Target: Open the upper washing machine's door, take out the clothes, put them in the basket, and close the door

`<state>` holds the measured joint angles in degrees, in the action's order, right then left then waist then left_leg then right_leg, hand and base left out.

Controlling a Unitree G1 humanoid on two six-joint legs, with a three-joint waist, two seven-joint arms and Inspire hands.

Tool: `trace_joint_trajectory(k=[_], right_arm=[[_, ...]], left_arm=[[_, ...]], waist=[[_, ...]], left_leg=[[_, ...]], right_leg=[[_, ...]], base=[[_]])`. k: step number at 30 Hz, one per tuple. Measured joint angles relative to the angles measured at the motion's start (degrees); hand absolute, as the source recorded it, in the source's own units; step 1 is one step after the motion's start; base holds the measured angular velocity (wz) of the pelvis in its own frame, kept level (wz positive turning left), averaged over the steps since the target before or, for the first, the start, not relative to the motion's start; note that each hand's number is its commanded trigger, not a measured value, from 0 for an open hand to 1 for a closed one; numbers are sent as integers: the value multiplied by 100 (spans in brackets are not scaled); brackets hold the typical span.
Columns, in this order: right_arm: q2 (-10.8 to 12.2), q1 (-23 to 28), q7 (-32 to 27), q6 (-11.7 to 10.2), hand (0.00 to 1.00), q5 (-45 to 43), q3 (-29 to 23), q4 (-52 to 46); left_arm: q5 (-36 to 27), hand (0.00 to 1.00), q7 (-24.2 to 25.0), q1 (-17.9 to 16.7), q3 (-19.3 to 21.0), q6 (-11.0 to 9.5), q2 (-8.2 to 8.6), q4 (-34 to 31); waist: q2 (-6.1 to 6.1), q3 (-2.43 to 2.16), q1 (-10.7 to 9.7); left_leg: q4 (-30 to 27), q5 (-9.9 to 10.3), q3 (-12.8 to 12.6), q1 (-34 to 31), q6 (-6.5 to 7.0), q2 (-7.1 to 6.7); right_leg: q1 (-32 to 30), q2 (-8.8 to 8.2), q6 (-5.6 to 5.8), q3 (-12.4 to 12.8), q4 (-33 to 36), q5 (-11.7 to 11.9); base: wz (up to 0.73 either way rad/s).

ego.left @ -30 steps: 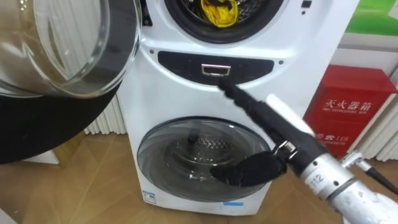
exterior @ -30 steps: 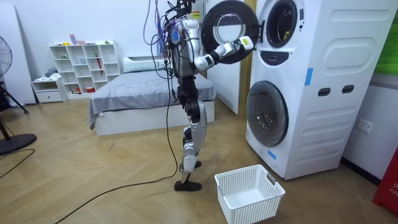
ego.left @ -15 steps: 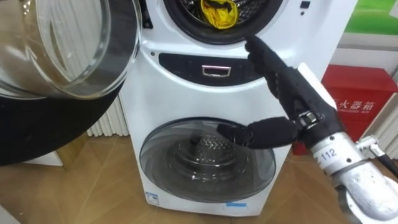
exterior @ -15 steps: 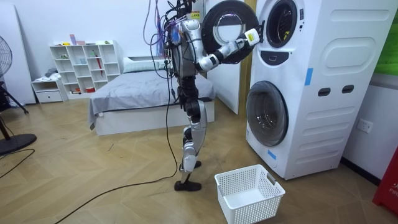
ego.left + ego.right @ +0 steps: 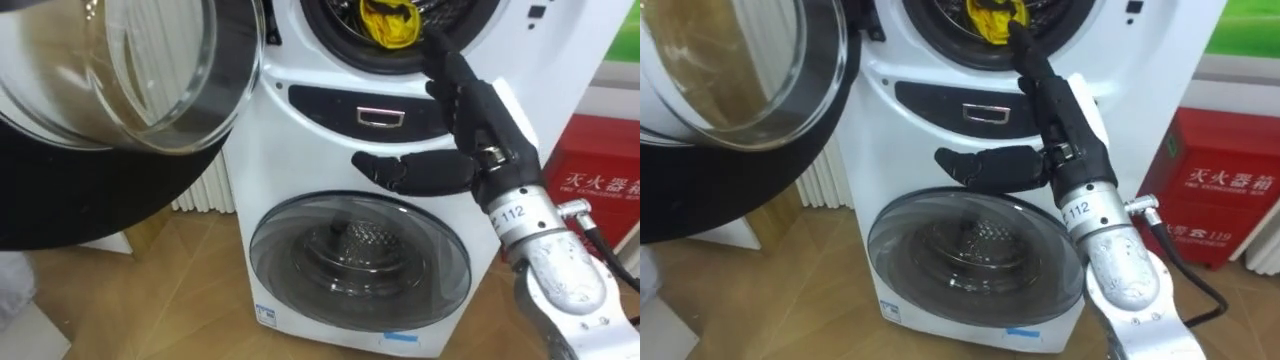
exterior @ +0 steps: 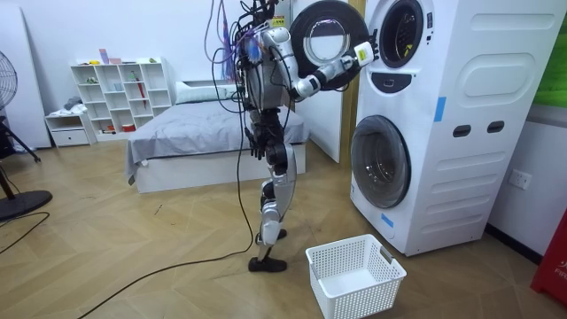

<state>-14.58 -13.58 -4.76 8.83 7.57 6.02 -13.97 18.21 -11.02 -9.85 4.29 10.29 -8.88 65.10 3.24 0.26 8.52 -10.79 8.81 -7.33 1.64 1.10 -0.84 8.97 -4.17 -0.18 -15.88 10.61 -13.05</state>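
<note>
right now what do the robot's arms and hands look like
The right hand has black fingers and thumb and a white plate on its back. Its wrist is a pale metal cylinder with a small white printed label, the forearm speckled silver-grey, and a black cable leaves a metal plug there. In the room view the left hand looks dark too.

Head eyes near the washing machine (image 5: 300,160); room camera afar.

A grey-covered bed (image 6: 208,133) stands on the wooden floor (image 6: 133,257). To the bed's left in the room view is a white cubby shelf (image 6: 120,93), and farther left a standing fan (image 6: 7,80). In front of the bed, toward its right, sits a white lattice basket (image 6: 356,276).
</note>
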Motion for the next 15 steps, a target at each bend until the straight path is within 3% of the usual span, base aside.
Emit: trace_joint_trajectory(k=[5,9,12,15], right_arm=[[-1,-51,-162,-2,0,103,-1,4],[52,-98,-198,-8,0,-51,30,23],[80,-110,-211,-133,0,-41,72,264],[99,-107,-278,-154,0,-14,181,565]], left_arm=[[3,0,-13,1,1,10,4,2],[-21,0,-17,-7,0,20,19,-2],[-78,0,-67,-7,-1,13,24,4],[-178,0,-86,-23,-24,-3,33,25]], waist=[[-23,12,-19],[-122,19,-5],[-129,30,43],[-47,15,133]], left_leg=[[-129,42,11,-100,-10,39],[-832,348,11,-438,-48,243],[-1663,623,16,-771,-74,419],[-2009,652,12,-896,-80,444]], right_leg=[[-36,27,3,-4,0,-2],[-141,156,-24,11,156,-25],[-210,198,-133,35,471,-241],[-277,155,-144,133,737,-537]], base=[[0],[-7],[0],[5]])
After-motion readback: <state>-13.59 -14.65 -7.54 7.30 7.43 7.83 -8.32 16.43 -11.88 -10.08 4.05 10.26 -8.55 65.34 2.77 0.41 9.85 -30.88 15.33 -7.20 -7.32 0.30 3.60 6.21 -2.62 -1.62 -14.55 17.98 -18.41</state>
